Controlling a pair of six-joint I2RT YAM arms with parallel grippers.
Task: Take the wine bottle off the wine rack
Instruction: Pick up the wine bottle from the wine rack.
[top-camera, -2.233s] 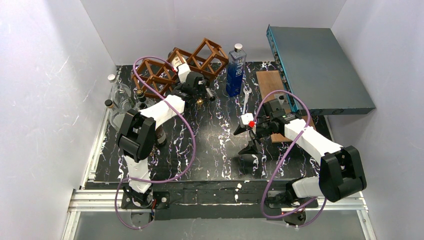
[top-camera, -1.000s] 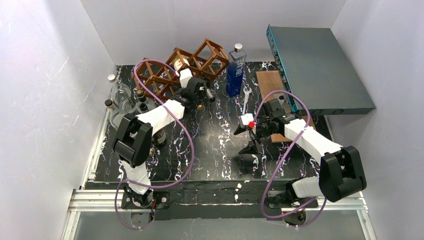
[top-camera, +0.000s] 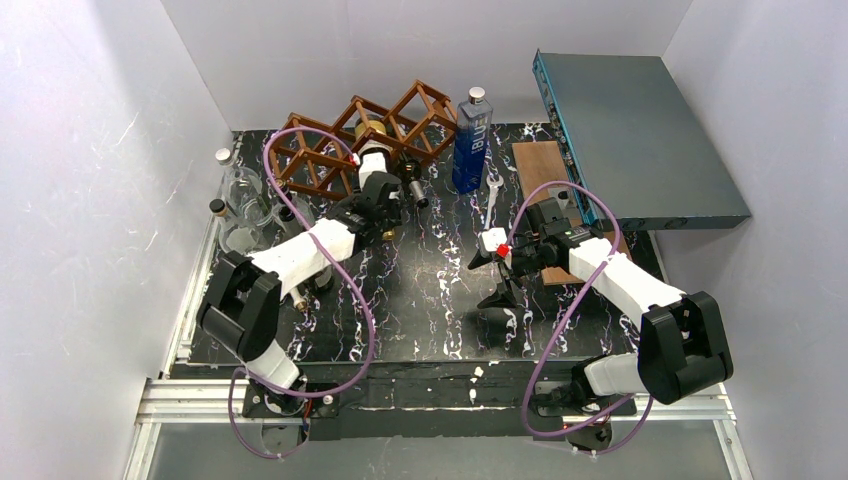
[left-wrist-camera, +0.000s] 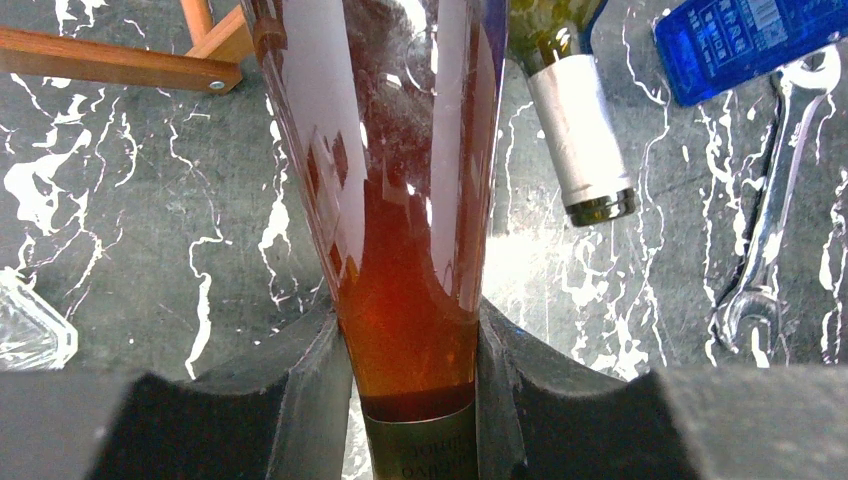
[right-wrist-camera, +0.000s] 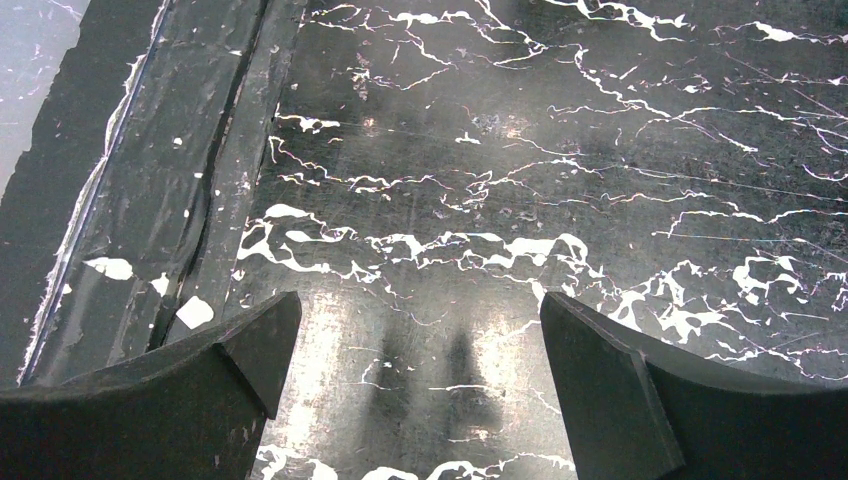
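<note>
top external: the wine rack (top-camera: 318, 160) stands at the back of the black marbled table (top-camera: 440, 300), with a blue bottle (top-camera: 473, 138) just beside its right end and a wrench (top-camera: 492, 195) in front of that. the left arm reaches to the middle of the rack, where the left gripper (top-camera: 372, 152) meets the wine bottle (top-camera: 372, 130). the bottle's far end looks lodged in a diamond cell, so it is gripped but not yet clear of the rack. the right gripper (top-camera: 490, 280) hangs over bare table, well apart from the rack.

left wrist: the left gripper (left-wrist-camera: 410, 360) has its fingers (left-wrist-camera: 300, 400) pinching the neck of the amber wine bottle (left-wrist-camera: 390, 150), dark pads tight on both sides just above the foil. the body runs away toward the rack's wooden slats (left-wrist-camera: 100, 65). a second bottle's neck (left-wrist-camera: 578, 130) lies just to the right. whether the base is out of its cell cannot be told here.

right wrist: the right gripper (right-wrist-camera: 415, 370) has its fingers (right-wrist-camera: 240, 370) spread wide, nothing between them, only table (right-wrist-camera: 500, 150) beneath.

judged so: the grasp is made, and the draw-out and set-down remain.
</note>
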